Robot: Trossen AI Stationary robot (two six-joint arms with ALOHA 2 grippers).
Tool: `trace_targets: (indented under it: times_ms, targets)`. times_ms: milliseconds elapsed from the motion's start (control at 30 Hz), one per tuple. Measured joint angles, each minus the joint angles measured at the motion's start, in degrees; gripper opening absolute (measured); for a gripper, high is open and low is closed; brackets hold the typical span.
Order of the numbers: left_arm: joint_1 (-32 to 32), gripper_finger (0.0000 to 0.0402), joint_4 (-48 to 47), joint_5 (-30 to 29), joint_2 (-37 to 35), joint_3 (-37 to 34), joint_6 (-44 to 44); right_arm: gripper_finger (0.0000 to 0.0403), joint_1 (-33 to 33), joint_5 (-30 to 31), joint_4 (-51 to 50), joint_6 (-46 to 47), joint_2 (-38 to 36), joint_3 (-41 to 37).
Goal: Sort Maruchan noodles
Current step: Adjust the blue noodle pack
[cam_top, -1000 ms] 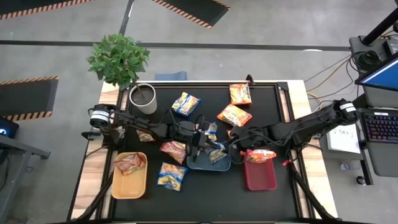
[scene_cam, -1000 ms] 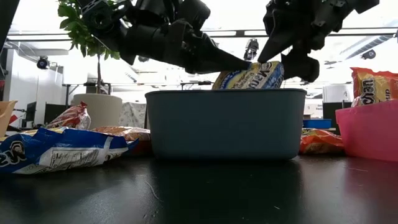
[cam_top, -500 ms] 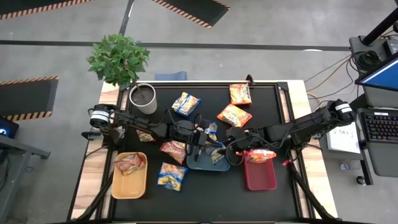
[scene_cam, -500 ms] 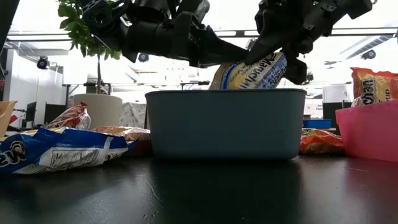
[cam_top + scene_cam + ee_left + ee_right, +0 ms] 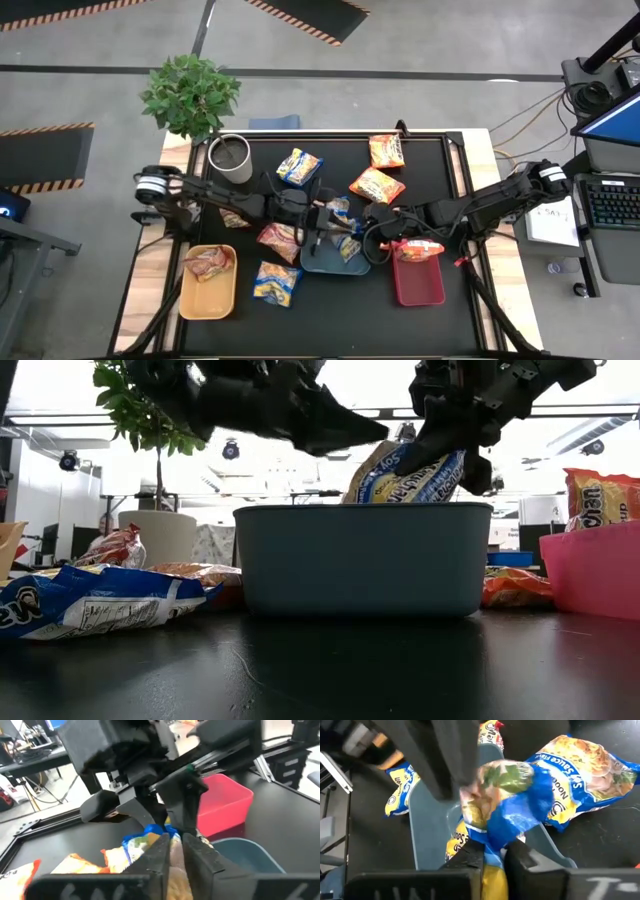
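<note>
Since the earlier frames the right gripper has closed on the blue-and-yellow packet, while the left gripper has let go of it and drawn back a little toward the left.

Right gripper: its fingers pinch the upper edge of the blue-and-yellow packet, which hangs above the blue tray with its lower part inside the rim. In the low view the packet's long axis runs aslant, its held end raised toward the right and its other end dipping into the tray. The right wrist view shows the crumpled packet squeezed between the two dark fingers, with a second blue-and-yellow packet lying in the tray below it.

Left gripper: its fingers stand narrow, nearly closed, with nothing between them, just beside the held packet.

Surroundings, high view: the blue tray sits between a yellow tray and a red tray. An orange packet lies across the red tray's far edge, a red packet in the yellow tray. Other packets lie loose on the black table, near a white cup.
</note>
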Motion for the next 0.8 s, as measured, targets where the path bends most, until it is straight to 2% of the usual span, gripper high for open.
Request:
trace_targets:
  times_ms: [133, 300, 400, 500, 667, 800]
  targets:
    - [0.4, 0.0087, -9.3, 0.0, -6.6, 0.0, 0.5, 0.0021, 0.0, 0.0, 0.0, 0.0, -0.1, 0.0]
    - [0.5, 0.0148, -23.0, -5.3, -16.4, 0.0, 2.2, 0.0020, -0.1, 0.0, 0.0, -0.4, -0.1, 0.0]
    - [0.5, 0.0174, -29.7, -5.6, -21.3, -0.5, -0.3, 0.0021, -0.1, 0.2, -0.7, -1.2, 0.0, 0.8]
    - [0.1, 0.0187, -30.1, -5.5, -24.1, -3.2, -4.7, 0.0021, -0.2, 0.5, -0.4, -3.4, 0.0, 1.4]
    - [-0.5, 0.0188, -23.4, -5.4, -24.7, -10.3, -7.4, 0.0021, -0.9, 0.6, -0.4, -4.9, 0.1, 1.9]
    - [-0.5, 0.0185, -20.0, -5.4, -24.5, -13.3, -10.4, 0.0021, -0.9, 0.5, -0.4, -3.0, 0.1, 1.9]
